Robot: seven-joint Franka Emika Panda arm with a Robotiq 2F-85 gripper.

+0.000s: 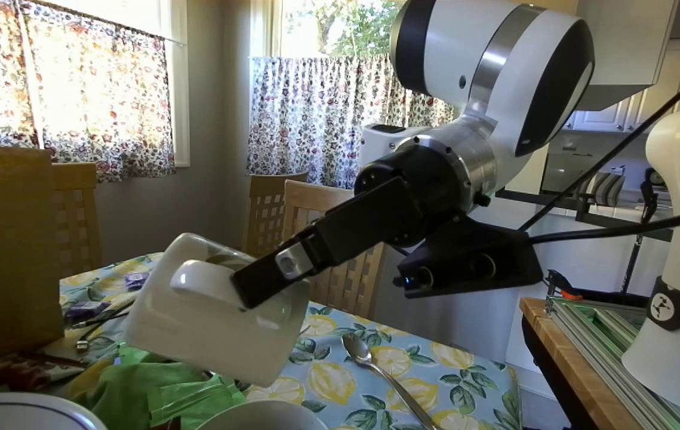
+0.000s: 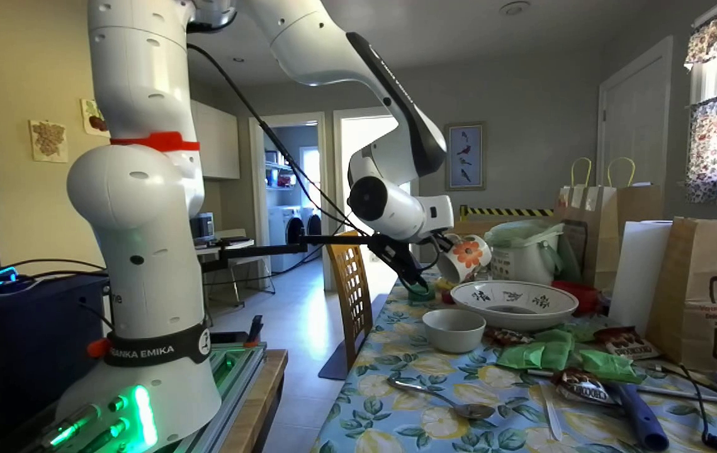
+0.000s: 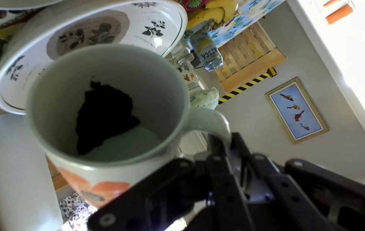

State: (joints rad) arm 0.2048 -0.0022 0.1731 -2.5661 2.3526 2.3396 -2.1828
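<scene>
Jaws grip the curved handle [image 3: 208, 119] of an orange-flowered white ceramic mug [image 2: 468, 253] — body beside them, axis tilted (something dark [image 3: 105, 117] inside) — above the lemon-print-covered desk [image 2: 367, 415], toward its far edge in an exterior view.

Exterior views apparently opposite, mug [image 1: 211, 316] in both

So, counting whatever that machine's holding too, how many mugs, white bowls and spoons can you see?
Mugs: 1, the flowered mug, its handle clamped in the tool
White bowls: 2, the wide patterned bowl and the small plain bowl
Spoons: 1, the metal spoon
Total: 4
</scene>
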